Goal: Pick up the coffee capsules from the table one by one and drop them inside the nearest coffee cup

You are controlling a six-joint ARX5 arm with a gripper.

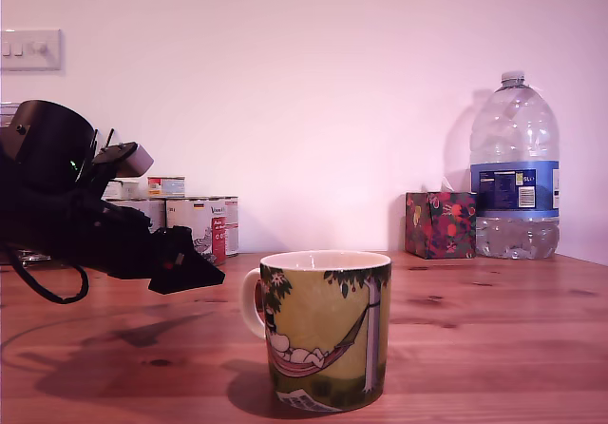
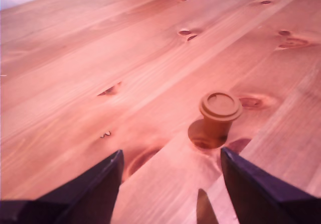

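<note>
The gripper (image 2: 170, 158) hangs spread and empty above the table (image 2: 75, 83), a capsule (image 2: 219, 112) standing rim-up just beyond its tips, nearer one finger. Closing off-centre could tip the pod or knock it away. The cup (image 1: 328, 329) stands near the table's front edge.

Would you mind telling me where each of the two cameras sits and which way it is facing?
Exterior view: low, near table height, facing the wall across the coffee cup; the black arm with its gripper shows at the exterior view's left.
Wrist view: on the arm, looking down and forward at one upright coffee capsule beyond the open gripper; both dark fingers show.
Shared: the wooden table and the gripper; the capsule appears only in the wrist view.
</note>
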